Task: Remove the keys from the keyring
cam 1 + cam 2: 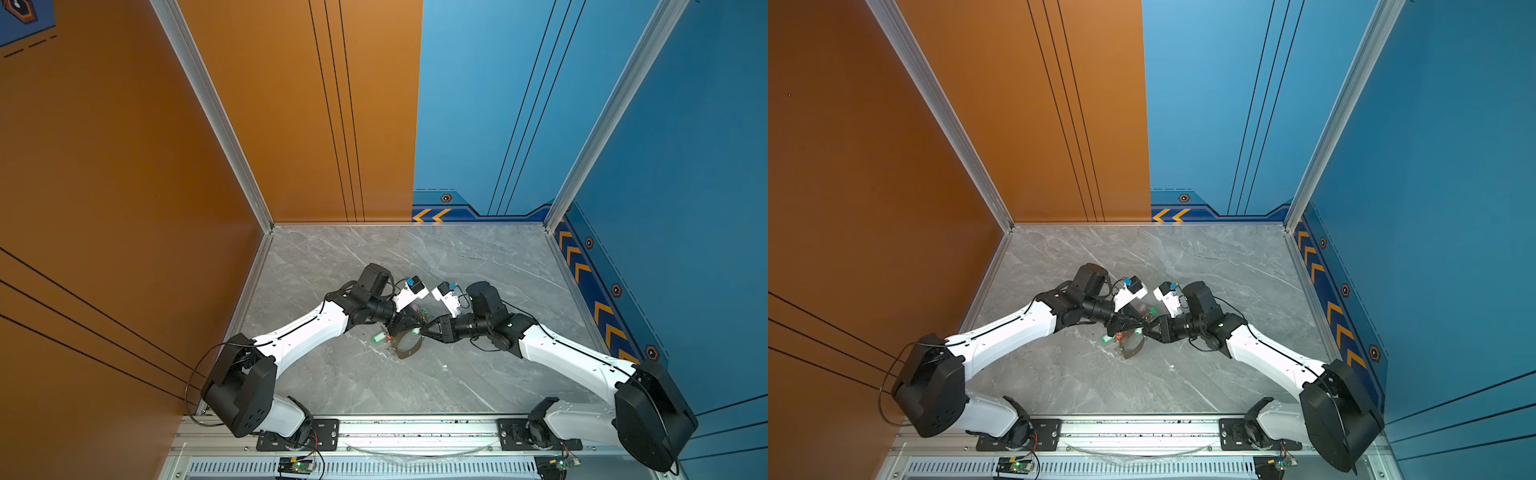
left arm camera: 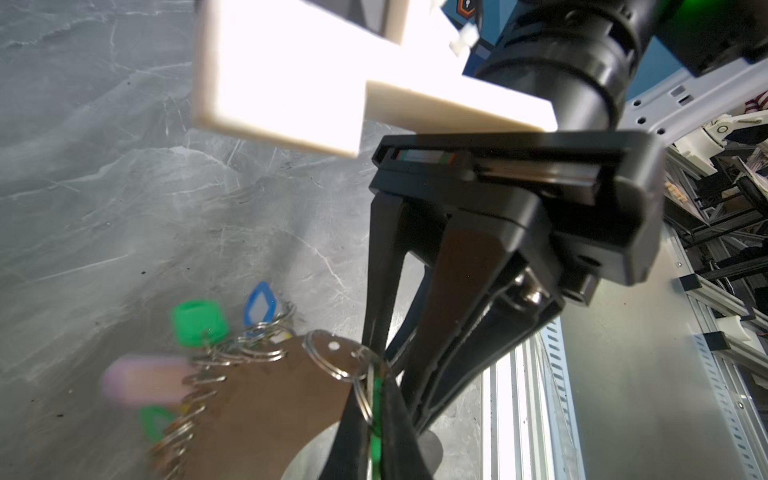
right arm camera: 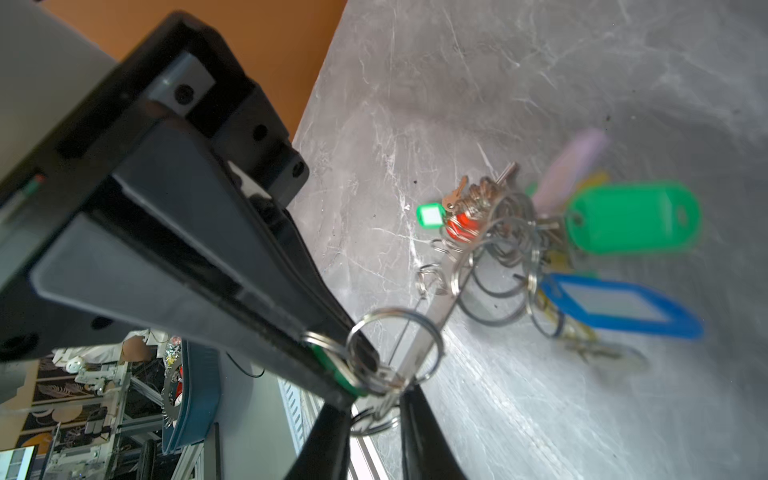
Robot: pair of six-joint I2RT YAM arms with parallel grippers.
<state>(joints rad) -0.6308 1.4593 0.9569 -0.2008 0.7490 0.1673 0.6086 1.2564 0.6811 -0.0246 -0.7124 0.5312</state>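
Right wrist view: the right gripper [image 3: 353, 374], part open, reaches around a split ring [image 3: 328, 365]. The keyring [image 1: 409, 345], mid-table, is clamped by the fully closed left gripper [image 2: 370, 411]. The split ring [image 3: 395, 345] should be pulled off steadily rightwards.

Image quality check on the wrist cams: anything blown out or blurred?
Left wrist view: the white camera mount is blown out and the pink tag smeared. Right wrist view: the big green tag and blue tag are soft, while the split ring at the fingertips is sharp.
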